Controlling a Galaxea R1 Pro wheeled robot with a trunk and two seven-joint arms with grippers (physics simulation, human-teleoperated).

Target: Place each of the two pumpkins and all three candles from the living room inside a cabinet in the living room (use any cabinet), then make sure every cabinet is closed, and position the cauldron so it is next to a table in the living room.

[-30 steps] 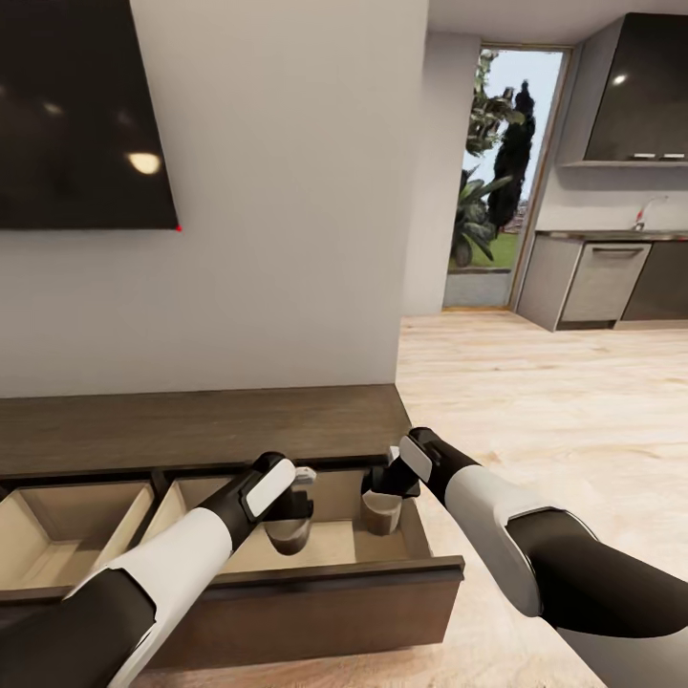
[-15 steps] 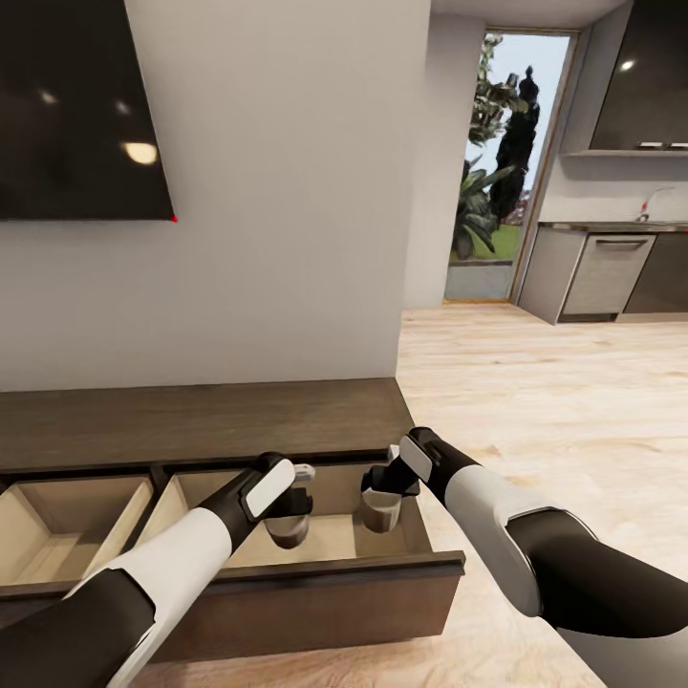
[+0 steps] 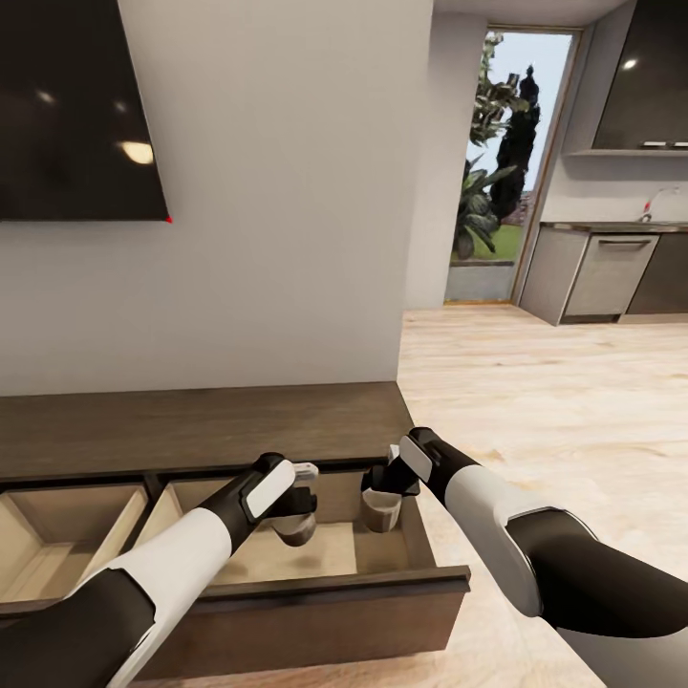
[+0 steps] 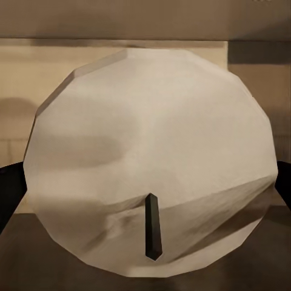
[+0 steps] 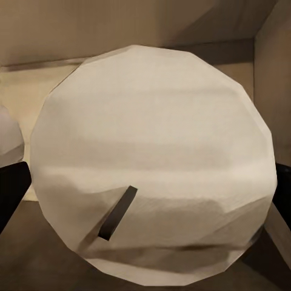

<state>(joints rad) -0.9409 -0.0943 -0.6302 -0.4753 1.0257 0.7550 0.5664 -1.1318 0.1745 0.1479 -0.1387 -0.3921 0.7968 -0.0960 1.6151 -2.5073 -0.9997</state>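
Beneath the wall-mounted TV (image 3: 76, 115), the dark-brown cabinet (image 3: 220, 430) has its pale drawer (image 3: 325, 549) pulled open. Inside it, the left gripper (image 3: 294, 524) clamps one pale, faceted, dark-wicked candle (image 4: 151, 163). The right gripper (image 3: 380, 506) clamps another candle (image 5: 154, 163) near the drawer's right wall.

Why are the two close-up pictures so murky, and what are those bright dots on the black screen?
Both wrist views look down onto a pale candle, left and right, held in a claw inside the shadowed drawer. In the head view, the dots are lamp glare on the glossy wall screen.
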